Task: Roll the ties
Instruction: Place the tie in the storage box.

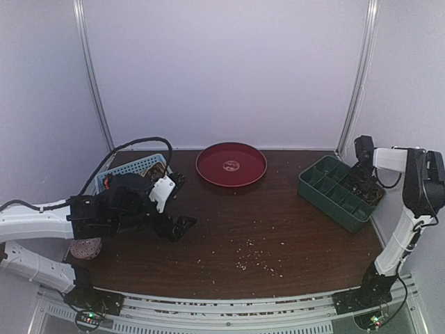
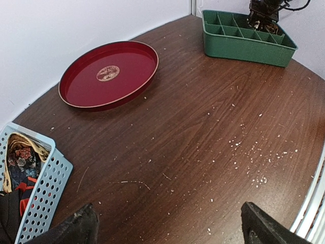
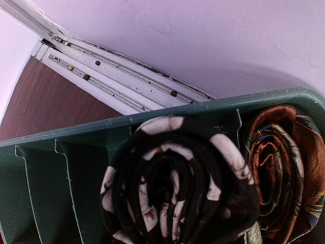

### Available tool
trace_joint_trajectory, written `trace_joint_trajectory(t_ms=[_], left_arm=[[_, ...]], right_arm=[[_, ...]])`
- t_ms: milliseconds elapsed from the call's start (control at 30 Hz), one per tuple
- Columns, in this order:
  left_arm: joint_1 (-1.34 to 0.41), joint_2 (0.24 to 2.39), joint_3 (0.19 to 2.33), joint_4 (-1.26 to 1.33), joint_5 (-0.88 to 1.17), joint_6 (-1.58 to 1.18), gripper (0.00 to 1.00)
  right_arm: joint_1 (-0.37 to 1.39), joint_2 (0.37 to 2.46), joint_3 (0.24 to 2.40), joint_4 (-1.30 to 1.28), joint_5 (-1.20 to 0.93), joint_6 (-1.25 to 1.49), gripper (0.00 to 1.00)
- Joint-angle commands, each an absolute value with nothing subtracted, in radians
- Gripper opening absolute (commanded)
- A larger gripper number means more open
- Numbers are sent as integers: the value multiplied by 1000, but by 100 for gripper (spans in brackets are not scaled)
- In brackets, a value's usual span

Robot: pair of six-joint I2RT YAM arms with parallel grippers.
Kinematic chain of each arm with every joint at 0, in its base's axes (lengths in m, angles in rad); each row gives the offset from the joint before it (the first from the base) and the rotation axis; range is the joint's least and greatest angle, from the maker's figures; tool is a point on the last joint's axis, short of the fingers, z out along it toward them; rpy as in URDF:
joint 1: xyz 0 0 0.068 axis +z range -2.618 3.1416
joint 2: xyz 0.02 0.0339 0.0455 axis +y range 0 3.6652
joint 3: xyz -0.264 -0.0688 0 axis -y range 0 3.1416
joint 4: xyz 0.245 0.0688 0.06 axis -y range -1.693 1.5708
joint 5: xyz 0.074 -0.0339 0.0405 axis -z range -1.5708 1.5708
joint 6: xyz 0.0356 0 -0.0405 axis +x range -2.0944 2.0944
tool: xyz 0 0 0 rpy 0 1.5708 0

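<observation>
Left arm (image 1: pixel 42 224): held low, reaching in from the left edge toward the middle of the desk (image 1: pixel 278 223), with the wrist just in front of the blue basket (image 1: pixel 132 169). The left gripper (image 2: pixel 167 208) is seen from its wrist view with fingers (image 2: pixel 76 226) spread wide. Nothing is held between them, only bare wood and scattered pale crumbs (image 2: pixel 254 150).

Right arm (image 1: pixel 417 188): raised from its base, folded at the elbow, forearm turned back leftward. The right gripper (image 1: pixel 363 177) is pointed down into the far right end of the green organiser (image 1: pixel 327 188). Whether its fingers are spread or pressed together cannot be told, since they are not seen in its own wrist view.

Ties:
- Unrolled ties (image 2: pixel 20 162) (dark and red patterned) are heaped in the blue basket. This is shown by the left wrist view and the top view.
- A rolled dark tie (image 3: pixel 177 183) with pale markings is set on end in one compartment, filling the right wrist view.
- A rolled orange tie (image 3: pixel 279 162) is lodged in the next compartment, one divider apart. Neither roll is resolved from the top view.

A red tray (image 1: pixel 231 164) is seen at the far middle of the desk. A speckled pinkish ball (image 1: pixel 85 247) is seen near the left arm, in the top view only.
</observation>
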State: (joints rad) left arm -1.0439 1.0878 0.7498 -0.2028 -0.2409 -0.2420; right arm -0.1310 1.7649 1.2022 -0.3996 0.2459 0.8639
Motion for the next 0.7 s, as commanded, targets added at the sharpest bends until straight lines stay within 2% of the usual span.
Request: trace_joint_trajectory(t_ms=[0, 300, 433, 667], left_arm=[[-1042, 1061, 767, -189, -278, -244, 98], [-1042, 1065, 767, -188, -282, -249, 98], [-1042, 1069, 765, -182, -272, -250, 98], [-1042, 1068, 767, -187, -278, -245, 98]], right_arm=[[-106, 1764, 1137, -445, 30, 876, 18], [-102, 1728, 1170, -633, 183, 849, 21], [-110, 1800, 1255, -763, 244, 820, 22], [-115, 1887, 1300, -791, 283, 788, 20]])
